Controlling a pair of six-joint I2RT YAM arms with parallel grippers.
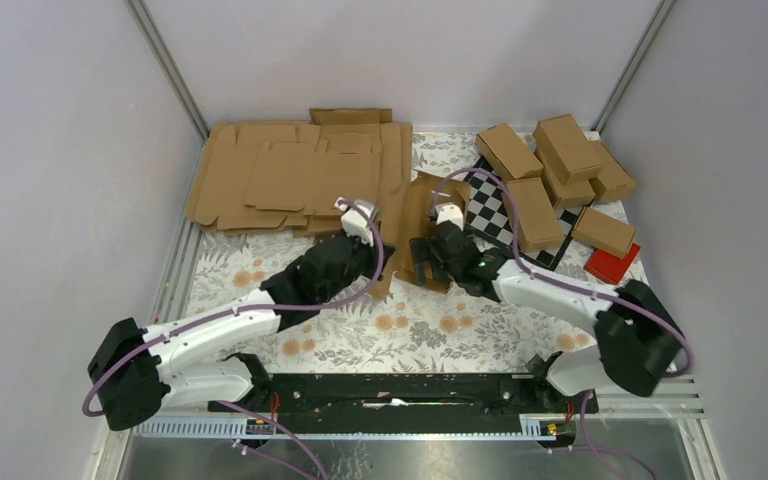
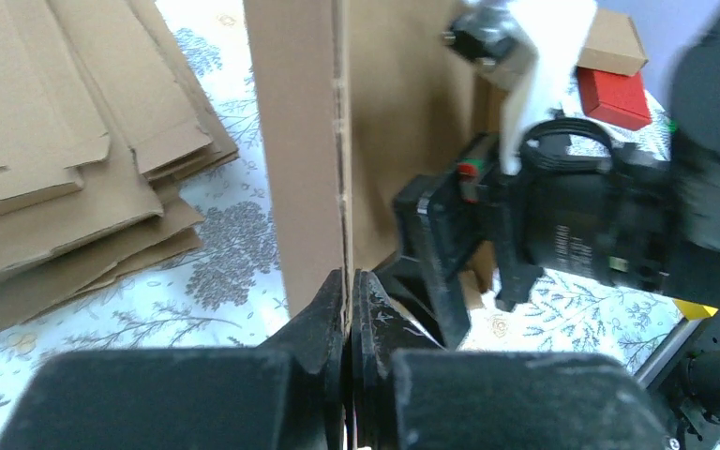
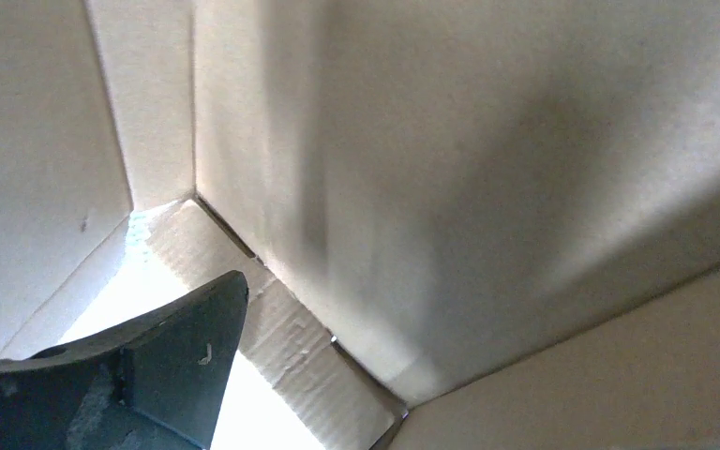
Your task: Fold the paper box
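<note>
Floral-print worktop (image 1: 410, 325), grey-walled enclosure, two arms at the near edge.

- Item 1: plain brown die-cut cardboard paper box (image 1: 407, 212), mid-worktop between the two pincers. It stands on edge with its panels raised off the surface. The right wrist view shows an inner corner where three panels meet along creases, with light coming through an open gap below.
- Item 2: left pincer (image 2: 349, 305), clenched on the upper edge of one upright panel of the box.
- Item 3: right pincer (image 1: 423, 262), released and spread wide, reaching into the box's hollow side. One dark finger shows against the inner walls; no contact can be made out.
- Item 4: thick pile of flat brown cardboard blanks (image 1: 295, 175), far left.
- Item 5: group of small brick-shaped brown cartons (image 1: 560, 175), far right, beside a black-and-white chequered mat (image 1: 495, 205) and a small red box (image 1: 612, 265).

Status, judged: roughly midway. The side panels are creased and partly erected, but the brick form is not closed. End flaps likely remain to be tucked.
</note>
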